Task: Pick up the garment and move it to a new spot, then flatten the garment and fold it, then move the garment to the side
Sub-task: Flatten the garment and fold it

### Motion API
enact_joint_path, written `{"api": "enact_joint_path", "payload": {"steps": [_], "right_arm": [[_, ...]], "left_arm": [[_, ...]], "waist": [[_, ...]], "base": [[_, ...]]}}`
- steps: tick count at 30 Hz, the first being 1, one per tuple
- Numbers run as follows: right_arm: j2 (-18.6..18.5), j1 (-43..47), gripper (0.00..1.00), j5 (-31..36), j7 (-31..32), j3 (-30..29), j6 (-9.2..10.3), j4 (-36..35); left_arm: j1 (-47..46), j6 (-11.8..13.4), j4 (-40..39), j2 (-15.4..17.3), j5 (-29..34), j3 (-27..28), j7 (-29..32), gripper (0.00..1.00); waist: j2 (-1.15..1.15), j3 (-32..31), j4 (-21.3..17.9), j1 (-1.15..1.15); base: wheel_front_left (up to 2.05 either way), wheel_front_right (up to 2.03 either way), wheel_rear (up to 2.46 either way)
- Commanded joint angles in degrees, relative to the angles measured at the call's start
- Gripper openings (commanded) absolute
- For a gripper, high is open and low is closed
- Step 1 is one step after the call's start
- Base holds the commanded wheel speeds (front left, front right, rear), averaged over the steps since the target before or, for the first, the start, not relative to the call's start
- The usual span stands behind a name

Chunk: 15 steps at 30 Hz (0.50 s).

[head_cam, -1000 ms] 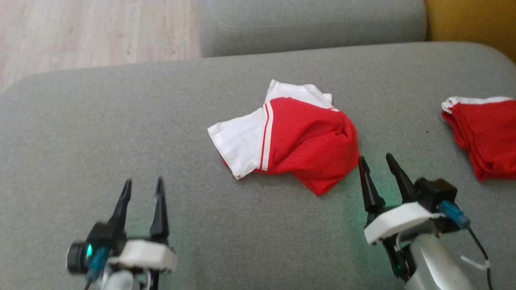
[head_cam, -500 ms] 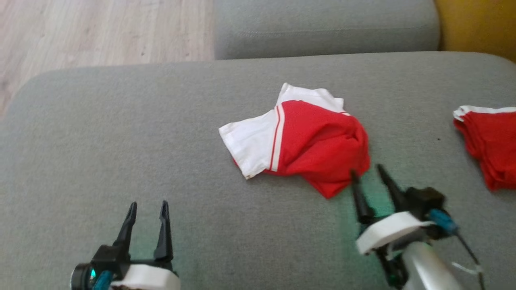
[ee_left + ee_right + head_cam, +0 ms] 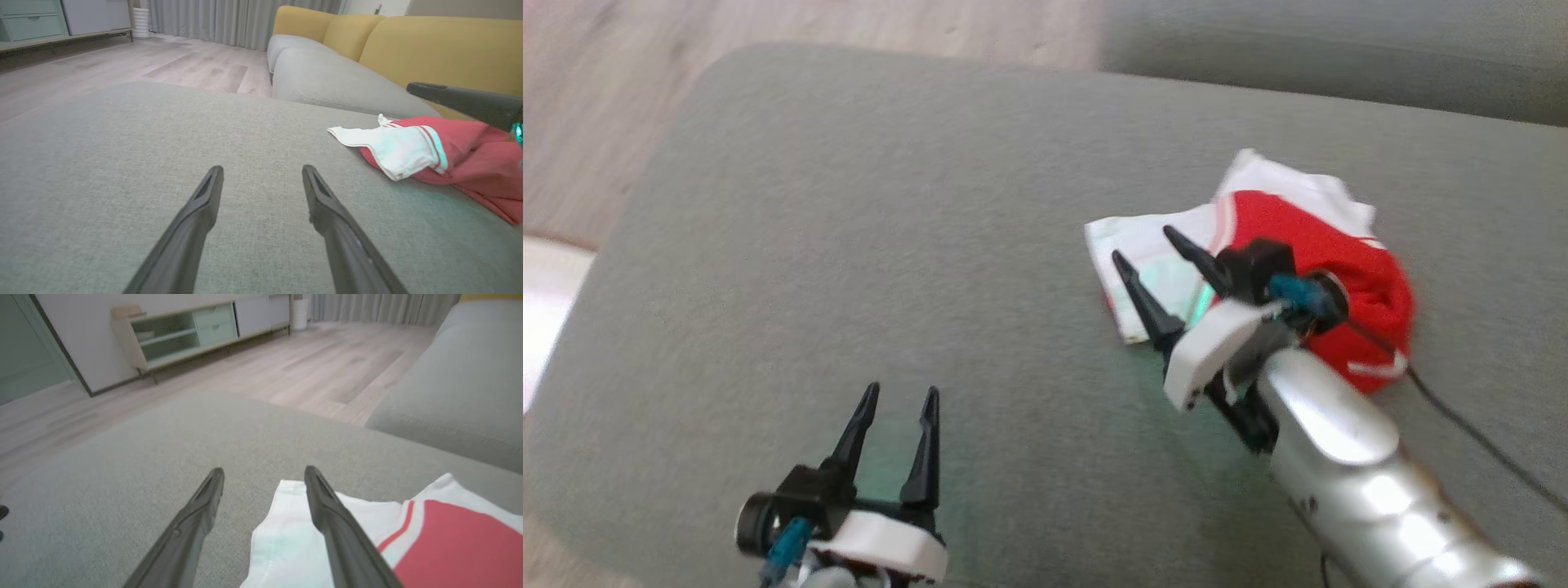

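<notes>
Shifted from the red hem to above the white sleeve of the crumpled red-and-white shirt with right gripper, fingers spread wide, apparently not touching cloth. Keeps left gripper wide, empty, near-left over grey sofa cushion; shirt lying right of centre.

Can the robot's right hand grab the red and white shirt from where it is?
Probably yes. The right hand is open, just above the white edge of the shirt, with nothing between them. It likely only needs to go down and close.
</notes>
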<state>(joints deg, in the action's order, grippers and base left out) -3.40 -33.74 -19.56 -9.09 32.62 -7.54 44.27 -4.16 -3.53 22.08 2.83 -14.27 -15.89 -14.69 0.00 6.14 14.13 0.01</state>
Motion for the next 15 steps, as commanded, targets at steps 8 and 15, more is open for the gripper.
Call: {"api": "enact_joint_path", "payload": {"steps": [8,15], "right_arm": [[0.52,-9.78,1.0,2.27,8.75,-1.55,0.05,12.3],[0.52,-9.98,1.0,3.21,15.27,-2.52,0.05,20.01]], "left_arm": [[-4.0,0.57,-2.15,0.05,-2.89,-2.33,-0.3,1.0],[-4.38,0.96,-2.28,0.05,-3.71,-3.07,-0.3,1.0]], "waist": [[0.0,4.91,8.4,-0.01],[0.0,6.14,9.81,-0.01]], "base": [[0.0,0.0,0.0],[0.0,0.0,0.0]]}}
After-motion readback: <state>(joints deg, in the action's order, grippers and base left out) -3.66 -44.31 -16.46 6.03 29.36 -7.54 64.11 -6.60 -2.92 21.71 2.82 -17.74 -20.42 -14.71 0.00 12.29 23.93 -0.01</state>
